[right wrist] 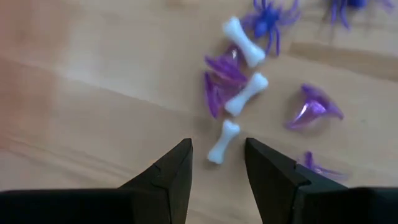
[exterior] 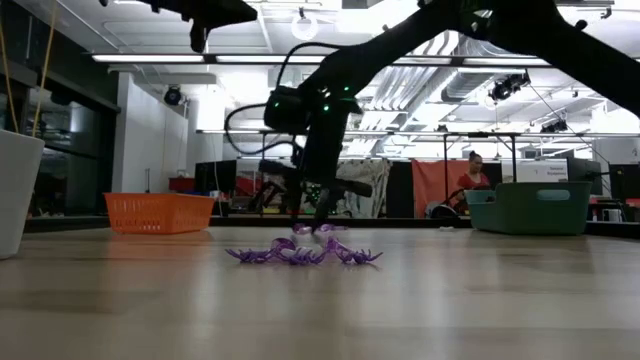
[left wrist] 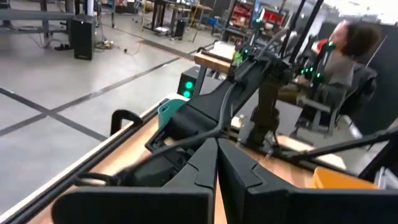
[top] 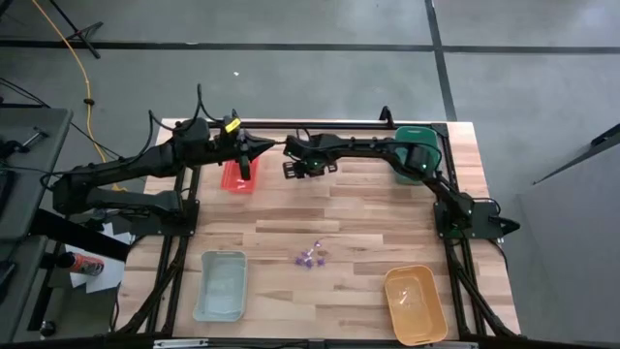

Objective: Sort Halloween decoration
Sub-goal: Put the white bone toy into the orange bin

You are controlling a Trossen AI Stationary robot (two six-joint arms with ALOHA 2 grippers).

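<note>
Right gripper [right wrist: 217, 165] is spread open with nothing in it, hovering over the decoration pile mid-table. Nearest white bone [right wrist: 222, 142] sits right ahead between the fingertips, long axis pointing away. Left gripper [left wrist: 216, 163] clamped shut over the red tray [top: 239, 178].

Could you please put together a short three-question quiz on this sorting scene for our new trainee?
1. True or false: the right end effector is open, with a white bone lying just ahead of its fingers.
2. How many white bones show in the right wrist view?
3. Which tray does the left end effector hover over: A the red tray, B the green tray, C the orange tray?

Key:
1. True; nothing is held between the fingers.
2. Three, lying among purple spiders and other purple pieces.
3. A; the left end effector is shut.
</note>
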